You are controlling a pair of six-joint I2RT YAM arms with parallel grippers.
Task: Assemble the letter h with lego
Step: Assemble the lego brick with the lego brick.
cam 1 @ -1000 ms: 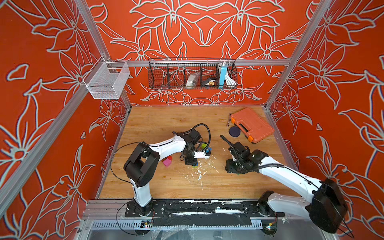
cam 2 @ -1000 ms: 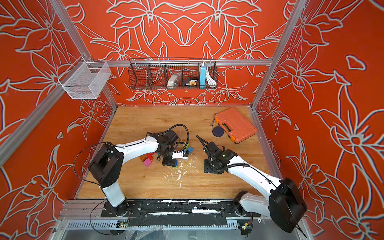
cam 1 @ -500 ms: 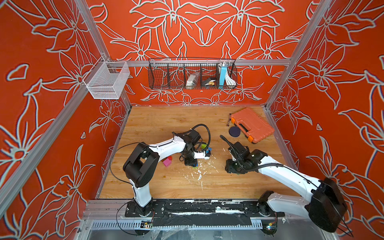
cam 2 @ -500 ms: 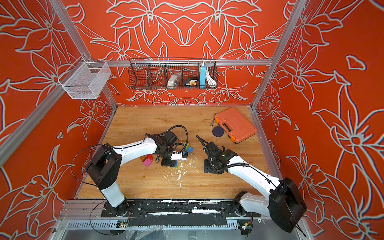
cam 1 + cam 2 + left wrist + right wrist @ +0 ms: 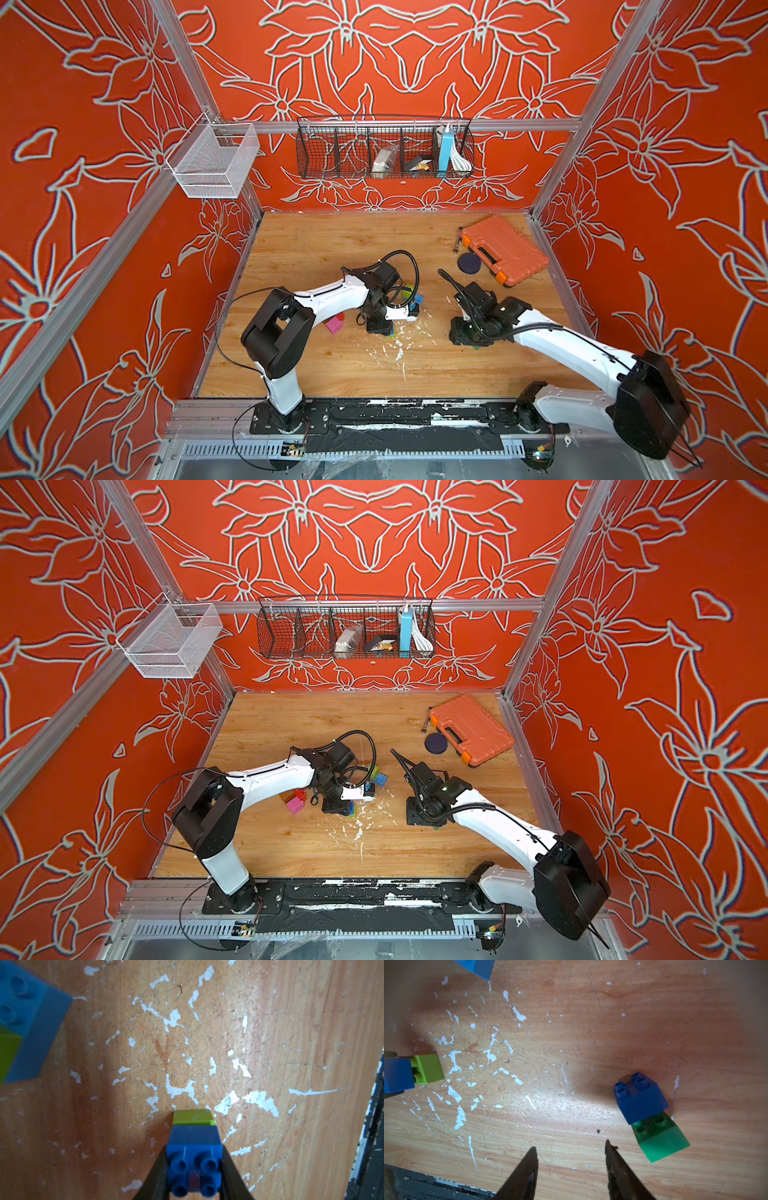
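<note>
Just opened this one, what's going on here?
The left claw is shut on a blue brick stacked on a lime brick. Lime studs show between them, so they do not look pressed home. The right claw is open and empty, beside a blue-green pair. More bricks lie loose by the left arm. No h yet.

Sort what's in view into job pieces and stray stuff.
Job:
- blue brick, gripped by the left hand
- lime brick
- blue-on-green pair
- pink brick
- pale blue brick

Stray:
- orange case
- dark disc
- wire basket
</note>
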